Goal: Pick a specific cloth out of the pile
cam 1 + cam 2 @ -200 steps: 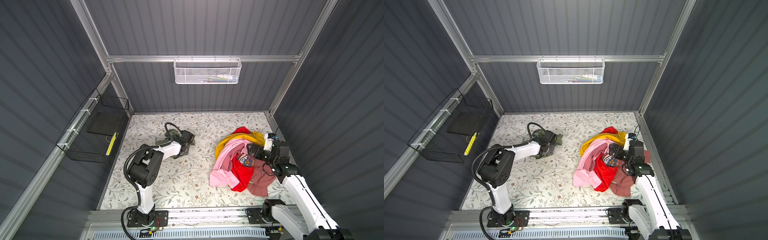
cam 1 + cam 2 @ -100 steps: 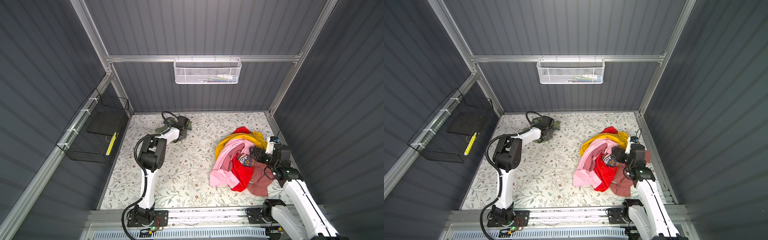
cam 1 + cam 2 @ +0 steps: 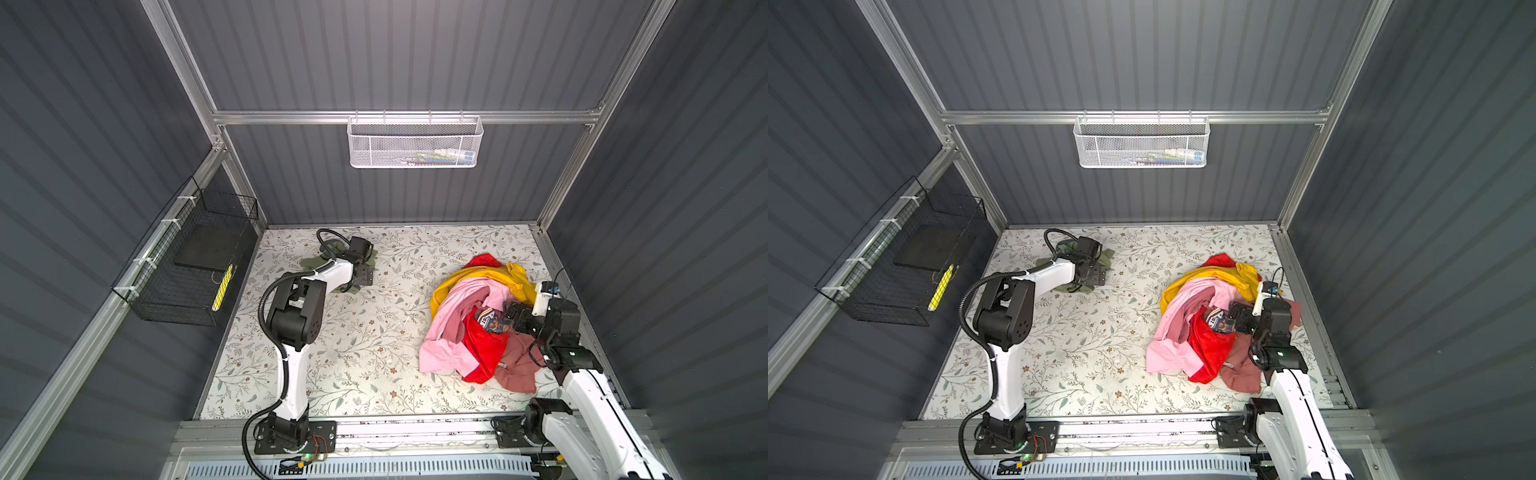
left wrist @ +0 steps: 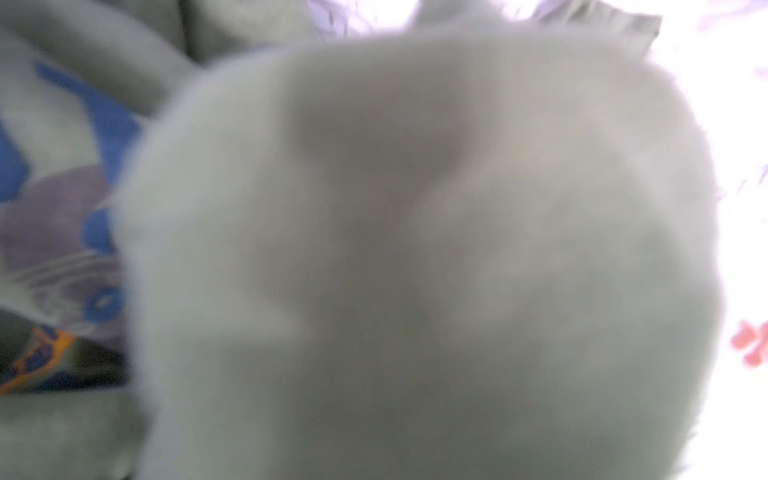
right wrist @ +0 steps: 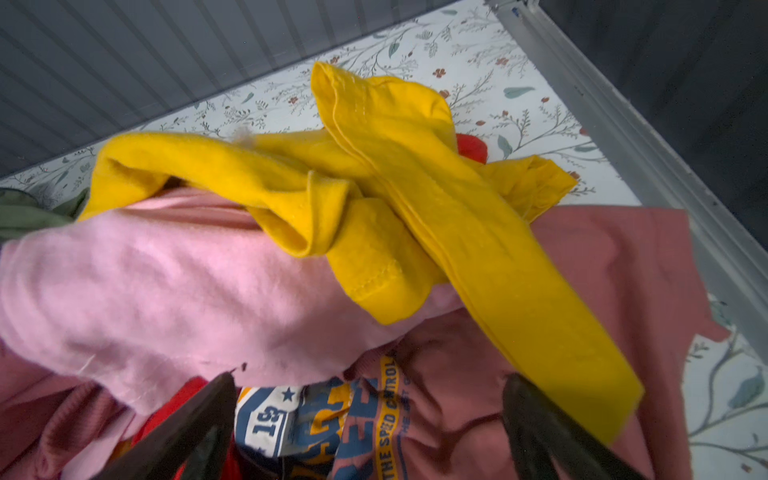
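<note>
The cloth (image 3: 311,262) lies crumpled on the floral table (image 3: 374,353), well apart from the pile (image 3: 453,307). In both top views it sits to the left of the pile and a little beyond it, and none of its fabric touches the heap (image 3: 1183,316). The left gripper (image 3: 362,272) is right on top of this pale green bundle (image 3: 1106,257), so only the edges of the cloth show around the wrist. The left wrist view is filled with blurred green fabric (image 4: 415,249) pressed close to the lens. No fingers appear there, so I cannot tell whether that gripper is spread or clamped on the garment. The right gripper (image 5: 370,419) hovers at the side of the pile away from the cloth. Its dark fingers (image 5: 195,428) stand wide apart over the navy print and maroon layers and grasp nothing, and the yellow and pink garments are heaped just ahead of them. The relation that matters is that the cloth lies directly under the left tool, with the whole pile between it and the right tool, so the left arm is far nearer. The bundle is bunched and shows no clear long axis. Its visible edges spread roughly across the left wrist. Judging by this layout, the separation looks essentially done, and any next move would fall to the left arm.
</note>
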Robot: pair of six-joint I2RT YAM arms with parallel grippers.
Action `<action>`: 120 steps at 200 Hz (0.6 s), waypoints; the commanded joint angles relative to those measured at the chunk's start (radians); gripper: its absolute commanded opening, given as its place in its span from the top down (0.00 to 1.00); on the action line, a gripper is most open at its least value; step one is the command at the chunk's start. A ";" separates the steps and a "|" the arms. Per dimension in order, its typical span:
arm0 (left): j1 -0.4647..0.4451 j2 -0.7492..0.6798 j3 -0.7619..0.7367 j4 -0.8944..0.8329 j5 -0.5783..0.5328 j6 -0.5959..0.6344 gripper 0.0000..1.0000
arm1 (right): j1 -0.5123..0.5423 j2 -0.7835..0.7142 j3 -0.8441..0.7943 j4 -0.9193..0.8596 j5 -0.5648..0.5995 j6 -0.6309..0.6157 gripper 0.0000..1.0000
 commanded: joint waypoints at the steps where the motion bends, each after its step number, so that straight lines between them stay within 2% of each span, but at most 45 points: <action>1: -0.017 -0.091 -0.032 -0.071 -0.006 -0.014 0.00 | -0.004 0.003 -0.034 0.112 0.025 -0.031 0.01; 29: -0.064 -0.193 -0.051 -0.059 -0.053 -0.003 0.00 | -0.004 -0.005 -0.074 0.194 0.051 -0.044 0.01; 61: -0.081 -0.348 -0.176 -0.016 -0.100 -0.026 0.00 | -0.004 -0.041 -0.140 0.296 0.053 -0.062 0.01; 84: -0.078 -0.486 -0.314 0.077 -0.125 -0.029 0.00 | -0.004 -0.047 -0.193 0.377 0.059 -0.077 0.01; 120: -0.048 -0.661 -0.543 0.206 -0.192 -0.010 0.00 | -0.005 -0.002 -0.299 0.611 0.074 -0.115 0.01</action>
